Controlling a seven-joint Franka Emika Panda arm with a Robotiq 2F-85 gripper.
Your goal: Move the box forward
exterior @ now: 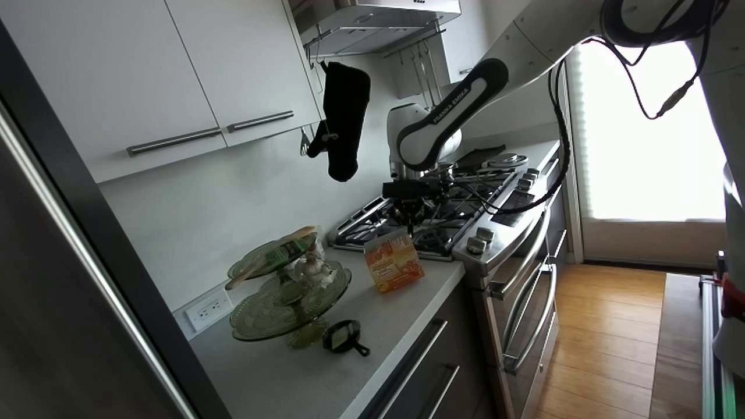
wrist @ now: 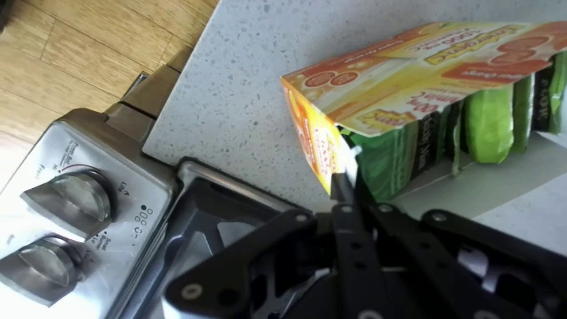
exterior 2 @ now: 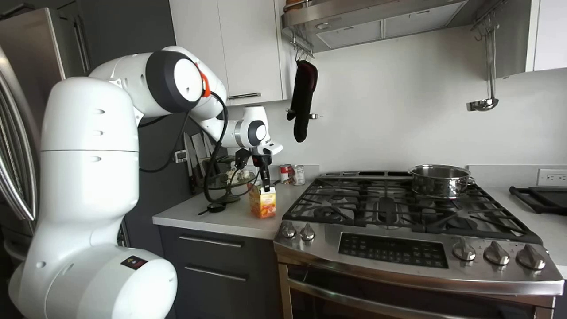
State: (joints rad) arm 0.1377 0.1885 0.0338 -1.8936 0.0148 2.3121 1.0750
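A black two-fingered tool [wrist: 352,185] is pinching the end wall [wrist: 320,144] of an upright orange-red cardboard box [exterior 2: 263,204] on the flat speckled-grey tabletop [wrist: 243,84]; the grasp seemingly made, a steady forward slide is beckoning.

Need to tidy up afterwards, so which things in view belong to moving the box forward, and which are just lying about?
For the job:
orange box
pincer, at the box's top edge

Just lying or hanging about:
green glass stand
small black pan
two cans
steel pot, on the stove
black oven mitt
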